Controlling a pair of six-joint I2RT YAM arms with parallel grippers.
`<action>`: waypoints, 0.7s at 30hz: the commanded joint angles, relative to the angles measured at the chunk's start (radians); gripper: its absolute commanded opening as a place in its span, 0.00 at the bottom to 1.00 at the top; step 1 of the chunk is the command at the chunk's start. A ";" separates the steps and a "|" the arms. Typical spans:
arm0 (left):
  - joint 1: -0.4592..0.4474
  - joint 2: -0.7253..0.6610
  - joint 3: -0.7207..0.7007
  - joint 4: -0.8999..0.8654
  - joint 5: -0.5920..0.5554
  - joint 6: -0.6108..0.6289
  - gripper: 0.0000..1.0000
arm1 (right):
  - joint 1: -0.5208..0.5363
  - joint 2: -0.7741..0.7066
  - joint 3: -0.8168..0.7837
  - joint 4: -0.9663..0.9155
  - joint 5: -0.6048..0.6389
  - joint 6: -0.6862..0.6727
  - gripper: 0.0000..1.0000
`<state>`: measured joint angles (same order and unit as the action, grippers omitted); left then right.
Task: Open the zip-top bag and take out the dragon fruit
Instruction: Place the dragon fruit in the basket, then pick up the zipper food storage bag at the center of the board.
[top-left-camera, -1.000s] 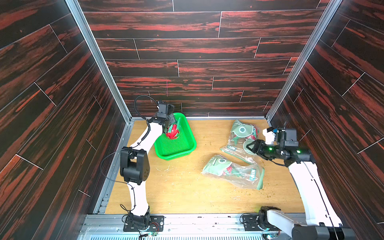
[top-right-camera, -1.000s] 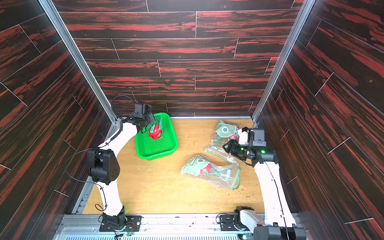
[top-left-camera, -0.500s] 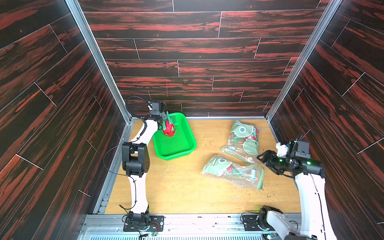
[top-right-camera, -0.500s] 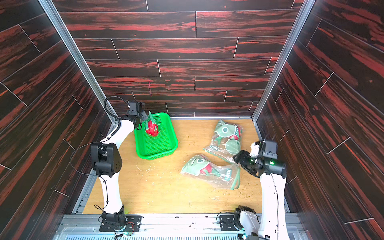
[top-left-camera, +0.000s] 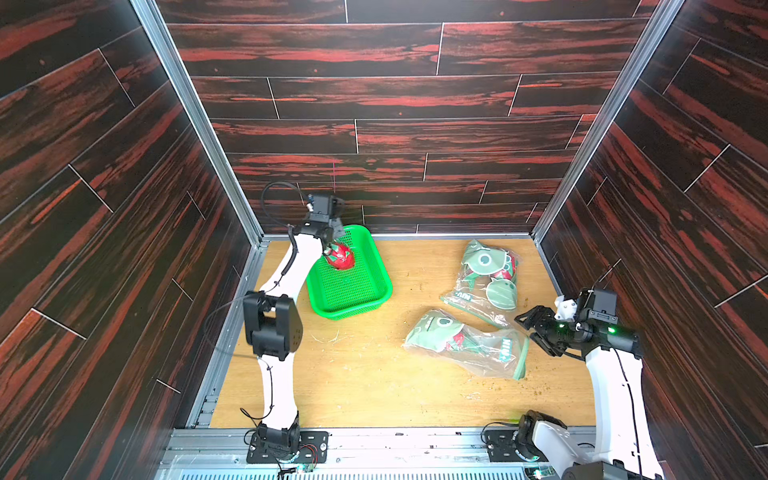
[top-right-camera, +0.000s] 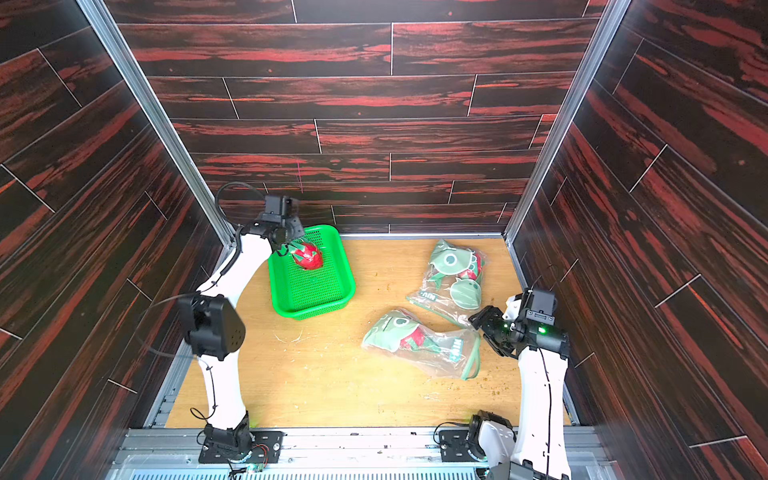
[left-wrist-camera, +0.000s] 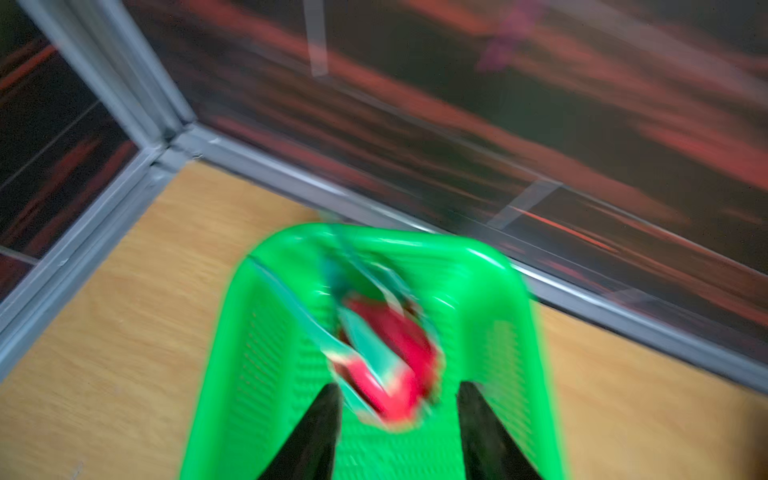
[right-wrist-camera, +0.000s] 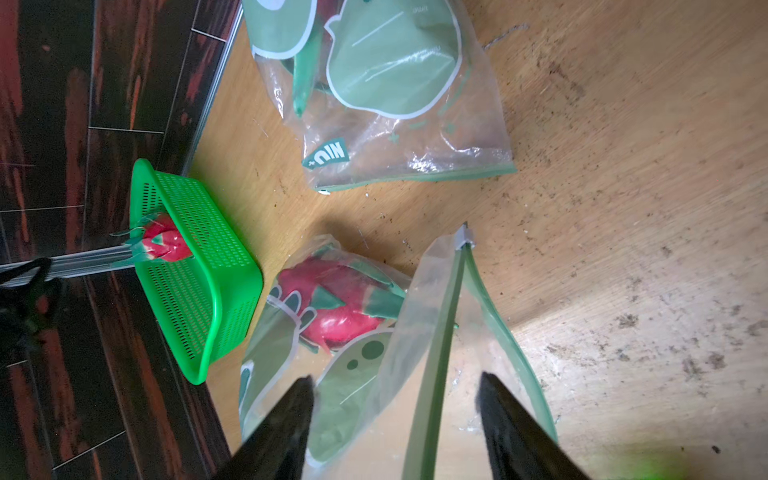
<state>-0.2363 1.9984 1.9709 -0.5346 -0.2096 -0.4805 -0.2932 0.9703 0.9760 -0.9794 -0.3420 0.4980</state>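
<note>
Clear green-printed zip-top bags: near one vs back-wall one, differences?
The near clear green-printed zip-top bag has its zip mouth gaping open; the far bag has its strip flat, apparently shut. The near one's red dragon fruit shows plainly; the far bag's is mostly hidden behind prints. Both lie on the wooden table, each holding red fruit.

The wooden desk is carrying a green basket by its far left corner; a near zip-top bag and a far zip-top bag are lying toward its right; crumbs are dotting it.
</note>
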 joint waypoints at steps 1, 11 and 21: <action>-0.070 -0.162 -0.098 0.017 0.125 0.013 0.51 | -0.015 -0.018 -0.024 -0.019 -0.017 0.010 0.67; -0.345 -0.186 -0.131 -0.006 0.429 0.077 0.66 | -0.121 -0.060 -0.111 0.001 -0.164 0.021 0.66; -0.417 -0.143 -0.200 0.037 0.476 0.104 0.70 | -0.105 -0.059 -0.106 0.033 -0.464 0.133 0.50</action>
<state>-0.6704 1.8629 1.7870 -0.5003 0.2569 -0.3992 -0.4076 0.9165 0.8341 -0.9390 -0.6857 0.5968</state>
